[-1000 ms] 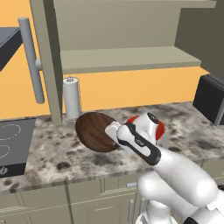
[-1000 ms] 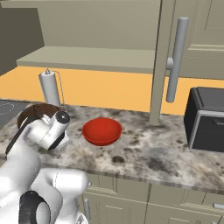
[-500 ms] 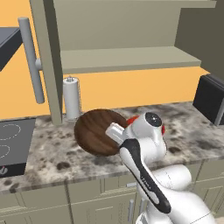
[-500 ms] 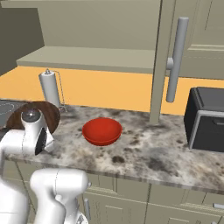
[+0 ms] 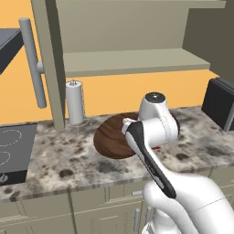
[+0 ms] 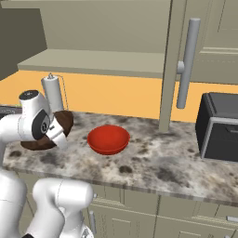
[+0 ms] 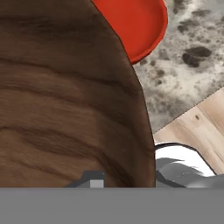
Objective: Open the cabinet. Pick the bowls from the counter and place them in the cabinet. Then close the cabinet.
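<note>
In the left base view a paper-towel holder [image 5: 75,101] stands at the left on the counter [image 5: 59,157]. Right of it the brown bowl [image 5: 112,136] hangs tilted on edge above the counter — the tool [image 5: 127,130] is clenched on its rim. The red bowl [image 6: 108,139] rests on the counter further right, under the open cabinet [image 6: 107,32] — a black appliance [image 6: 221,126] beyond.
</note>
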Motion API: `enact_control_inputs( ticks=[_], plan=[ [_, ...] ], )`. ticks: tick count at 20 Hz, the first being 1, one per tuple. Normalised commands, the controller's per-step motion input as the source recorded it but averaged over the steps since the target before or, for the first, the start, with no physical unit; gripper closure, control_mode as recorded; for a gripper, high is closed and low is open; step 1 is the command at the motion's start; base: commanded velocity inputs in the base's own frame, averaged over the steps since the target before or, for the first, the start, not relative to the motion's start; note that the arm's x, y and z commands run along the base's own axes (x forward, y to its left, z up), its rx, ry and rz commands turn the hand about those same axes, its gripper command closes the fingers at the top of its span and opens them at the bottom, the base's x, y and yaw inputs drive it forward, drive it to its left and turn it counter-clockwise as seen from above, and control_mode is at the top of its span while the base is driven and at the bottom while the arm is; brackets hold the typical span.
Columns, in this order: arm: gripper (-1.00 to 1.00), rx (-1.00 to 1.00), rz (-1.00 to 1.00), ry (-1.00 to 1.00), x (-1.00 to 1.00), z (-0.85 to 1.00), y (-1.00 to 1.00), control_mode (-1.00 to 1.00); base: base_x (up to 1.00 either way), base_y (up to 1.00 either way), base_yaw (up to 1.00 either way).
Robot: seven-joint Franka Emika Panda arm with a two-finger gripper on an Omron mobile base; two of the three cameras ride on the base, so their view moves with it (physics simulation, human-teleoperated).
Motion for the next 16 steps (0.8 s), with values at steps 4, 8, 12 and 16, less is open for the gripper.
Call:
enact_control_inputs(
  ticks=[4, 8, 12, 16],
  plan=[
    [1.0, 0.01, -0.02, 0.07, -0.29, 0.31, -0.17, -1.0, 0.0, 0.0, 0.0],
    [1.0, 0.1, -0.06, -0.06, -0.57, 0.26, -0.05, -1.0, 0.0, 0.0, 0.0],
    [1.0, 0.11, -0.11, -0.11, -0.36, 0.32, -0.05, -1.0, 0.0, 0.0, 0.0],
    [1.0, 0.09, -0.14, -0.22, -0.46, 0.27, -0.01, -1.0, 0.0, 0.0, 0.0]
  ],
)
